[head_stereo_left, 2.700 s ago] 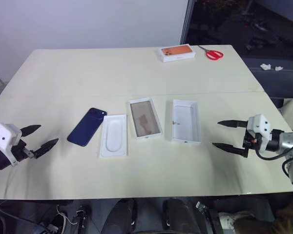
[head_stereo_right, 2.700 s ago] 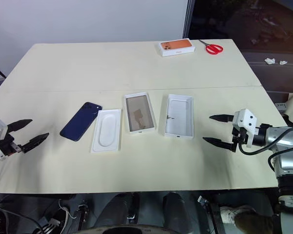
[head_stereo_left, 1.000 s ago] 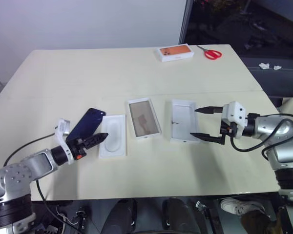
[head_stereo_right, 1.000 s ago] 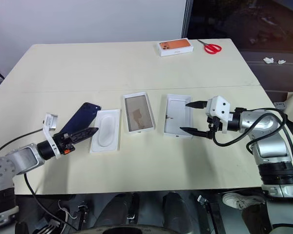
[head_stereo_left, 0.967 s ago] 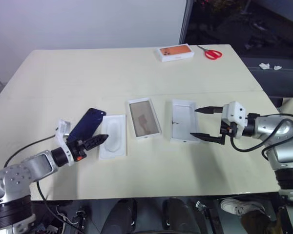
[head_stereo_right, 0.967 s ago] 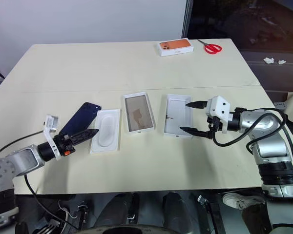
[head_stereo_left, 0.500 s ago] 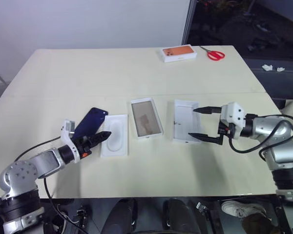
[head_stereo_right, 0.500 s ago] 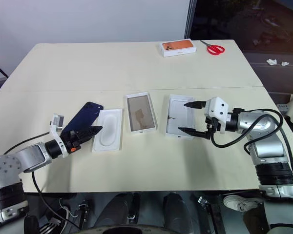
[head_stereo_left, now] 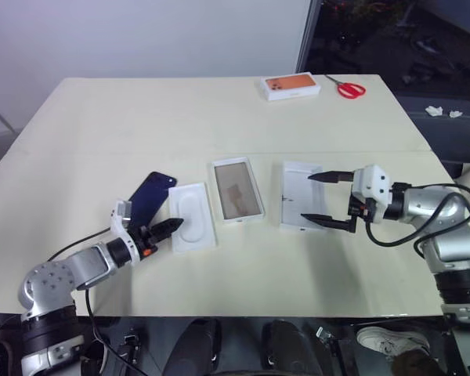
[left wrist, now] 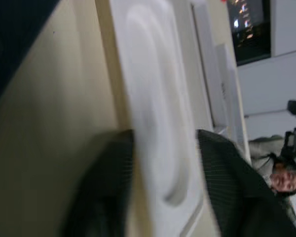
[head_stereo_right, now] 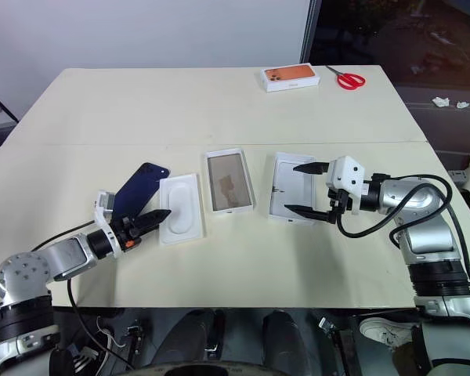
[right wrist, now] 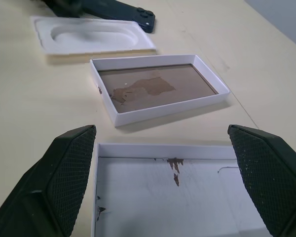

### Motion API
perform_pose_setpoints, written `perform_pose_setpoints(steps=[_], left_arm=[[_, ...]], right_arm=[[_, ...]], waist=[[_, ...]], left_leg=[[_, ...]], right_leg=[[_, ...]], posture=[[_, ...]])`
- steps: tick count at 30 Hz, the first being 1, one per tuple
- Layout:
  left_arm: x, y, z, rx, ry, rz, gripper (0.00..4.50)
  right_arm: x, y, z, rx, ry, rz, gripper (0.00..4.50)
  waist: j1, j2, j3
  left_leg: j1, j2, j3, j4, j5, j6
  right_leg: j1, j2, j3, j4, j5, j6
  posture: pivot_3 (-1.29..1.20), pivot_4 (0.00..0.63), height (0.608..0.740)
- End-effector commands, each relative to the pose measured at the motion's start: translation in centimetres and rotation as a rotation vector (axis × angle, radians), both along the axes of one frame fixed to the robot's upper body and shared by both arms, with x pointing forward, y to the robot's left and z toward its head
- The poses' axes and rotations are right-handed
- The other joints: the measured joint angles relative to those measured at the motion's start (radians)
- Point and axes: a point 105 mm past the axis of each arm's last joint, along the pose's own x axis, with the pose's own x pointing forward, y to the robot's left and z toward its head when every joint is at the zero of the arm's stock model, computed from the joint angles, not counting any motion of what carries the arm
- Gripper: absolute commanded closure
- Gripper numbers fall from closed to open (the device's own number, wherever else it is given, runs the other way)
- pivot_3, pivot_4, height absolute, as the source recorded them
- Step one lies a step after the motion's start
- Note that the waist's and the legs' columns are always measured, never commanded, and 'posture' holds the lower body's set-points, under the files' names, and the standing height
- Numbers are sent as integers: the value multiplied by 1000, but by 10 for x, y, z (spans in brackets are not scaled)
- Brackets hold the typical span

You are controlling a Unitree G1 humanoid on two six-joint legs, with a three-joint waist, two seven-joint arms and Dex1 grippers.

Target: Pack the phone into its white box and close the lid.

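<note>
Lying at centre left of the table (head_stereo_left: 78, 141), the phone (head_stereo_left: 149, 197) sits beside the insert (head_stereo_left: 189, 226), whose edge the left gripper (head_stereo_left: 166, 228) straddles; right gripper (head_stereo_left: 323, 197) gapes over the lid (head_stereo_left: 296, 196).

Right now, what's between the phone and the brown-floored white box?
The white insert tray lies between the phone and the white box, seen in the right eye view.

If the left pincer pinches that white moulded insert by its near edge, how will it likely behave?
The white insert looks thin and hollowed by a rounded recess, so probably light and somewhat flexible. Lying loose on the smooth table, it may slide rather than lift. The left pincer straddles one edge, so it might tilt.
</note>
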Motion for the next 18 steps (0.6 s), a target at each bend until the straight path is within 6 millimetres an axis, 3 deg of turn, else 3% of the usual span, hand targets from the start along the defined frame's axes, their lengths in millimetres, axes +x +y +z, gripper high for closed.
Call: perform_pose_setpoints(steps=[1, 7, 11, 18], left_arm=[[0, 4, 2, -10, 2, 1, 3368], [-1, 0, 3, -31, 16, -16, 3368], [0, 0, 1, -28, 29, -10, 4484], [1, 1, 2, -68, 40, -2, 4484]], right_arm=[[2, -2, 9, -9, -47, 1, 0], [2, 2, 9, -5, -55, 6, 0], [2, 5, 13, 16, -59, 10, 0], [3, 11, 21, 41, -70, 15, 0]], waist=[[0, 0, 0], [0, 0, 0], [1, 1, -1], [0, 1, -1]], left_leg=[[0, 0, 0, 0, 0, 0], [0, 0, 0, 0, 0, 0], [0, 0, 0, 0, 0, 0], [1, 0, 0, 0, 0, 0]], right_leg=[[0, 0, 0, 0, 0, 0], [0, 0, 0, 0, 0, 0], [0, 0, 0, 0, 0, 0], [1, 0, 0, 0, 0, 0]], posture=[[0, 150, 740], [0, 150, 740], [0, 150, 740], [0, 150, 740]])
